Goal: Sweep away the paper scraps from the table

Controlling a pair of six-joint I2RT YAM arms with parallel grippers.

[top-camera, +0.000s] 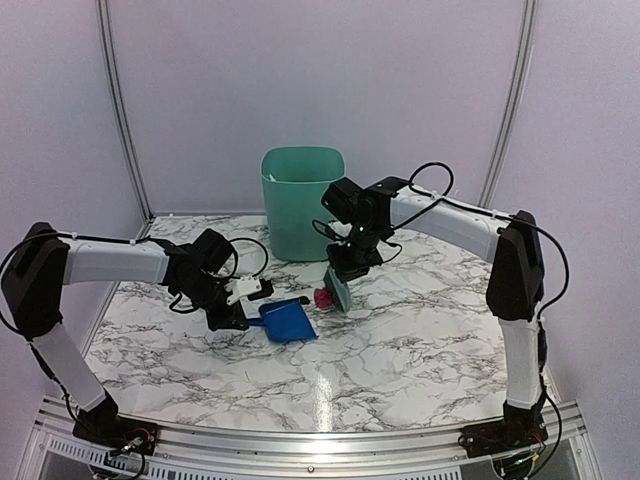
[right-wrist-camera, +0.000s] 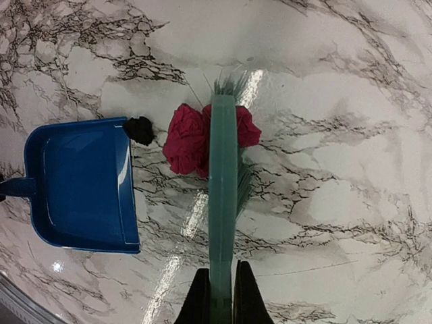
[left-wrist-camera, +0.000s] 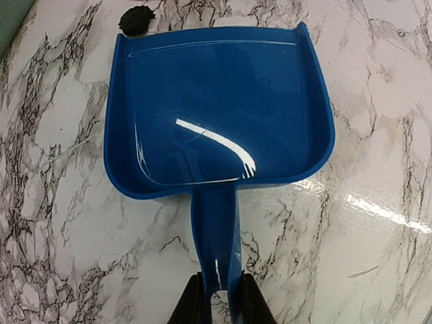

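Right wrist: green brush (right-wrist-camera: 221, 202) hides part of the red scrap (right-wrist-camera: 183, 142).

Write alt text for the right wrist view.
A green brush, held by the right gripper, sits across a red paper scrap on the marble table. A small black scrap lies by the front corner of an empty blue dustpan at left.
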